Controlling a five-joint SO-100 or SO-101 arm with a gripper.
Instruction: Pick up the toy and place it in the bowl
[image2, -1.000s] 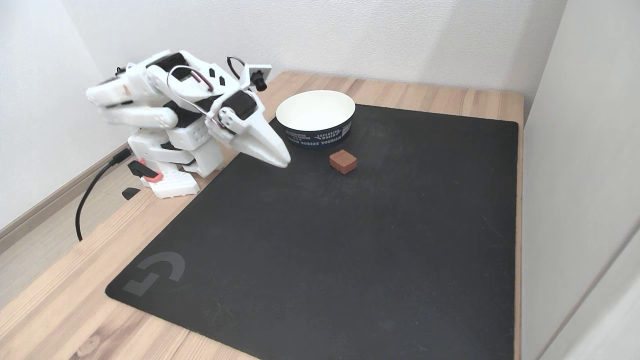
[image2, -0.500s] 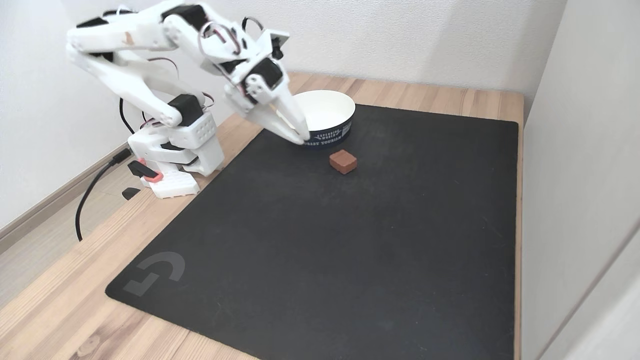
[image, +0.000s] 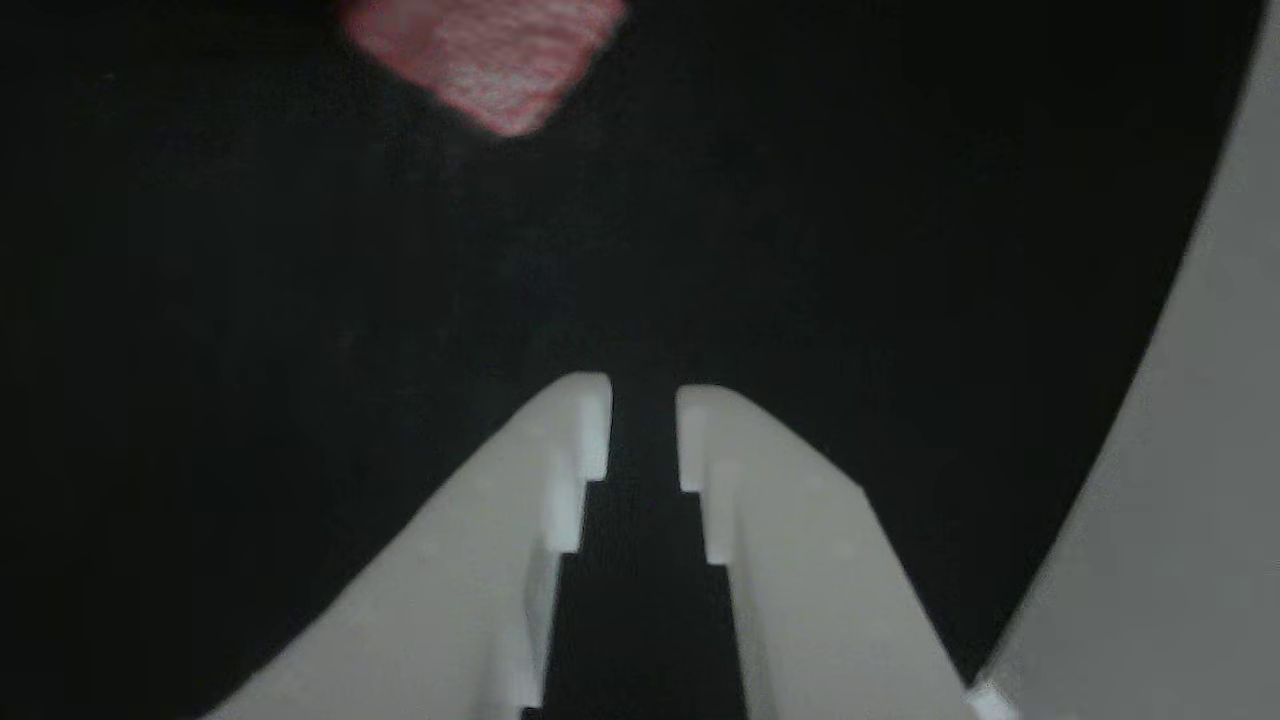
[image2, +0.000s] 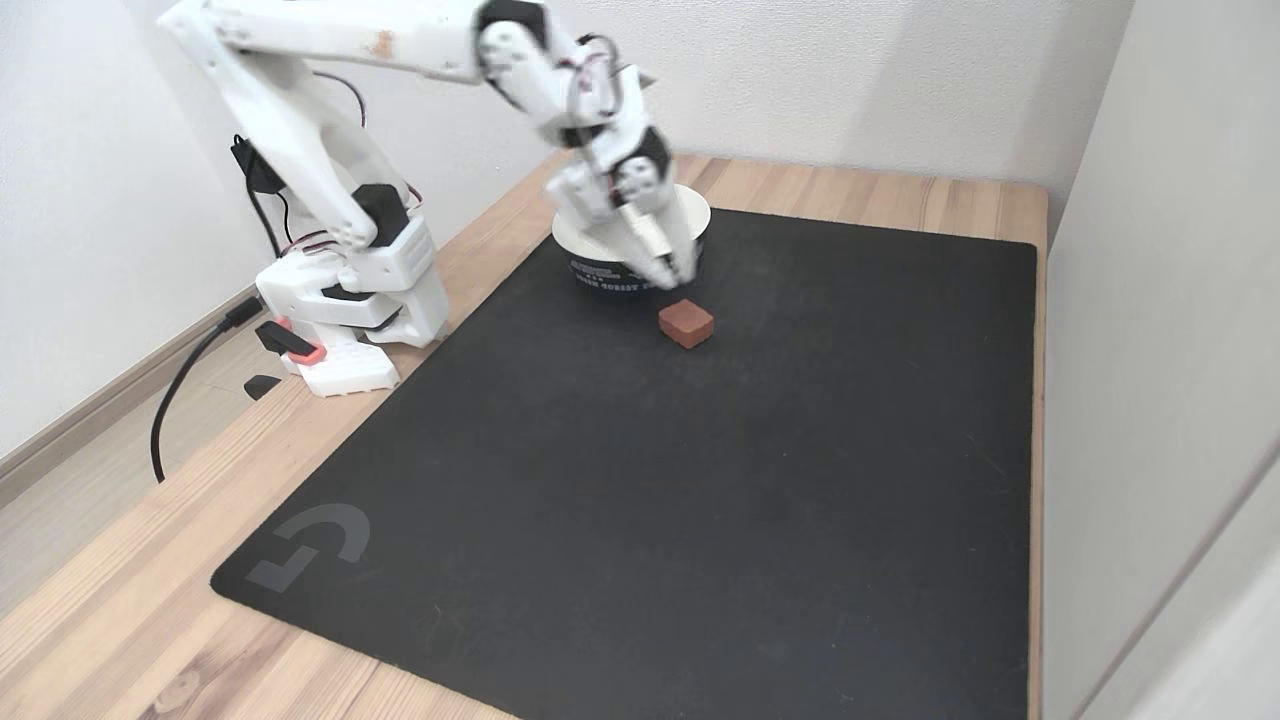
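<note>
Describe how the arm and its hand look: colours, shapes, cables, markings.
The arm is white plastic in blocky segments, with black motor housings at the joints and thin looped wires along it. Its white base carries an orange-red clamp piece, and a black cable trails off. The hand has two white tapering fingers with stepped inner edges.

This looks like a room in a home, set up for hobby work. A light wooden table (image2: 870, 195) stands in a corner of plain white papered walls (image2: 850, 70), with a black desk mat (image2: 700, 480) on it and wood-look flooring (image2: 60, 520) and a skirting board beside it.
</note>
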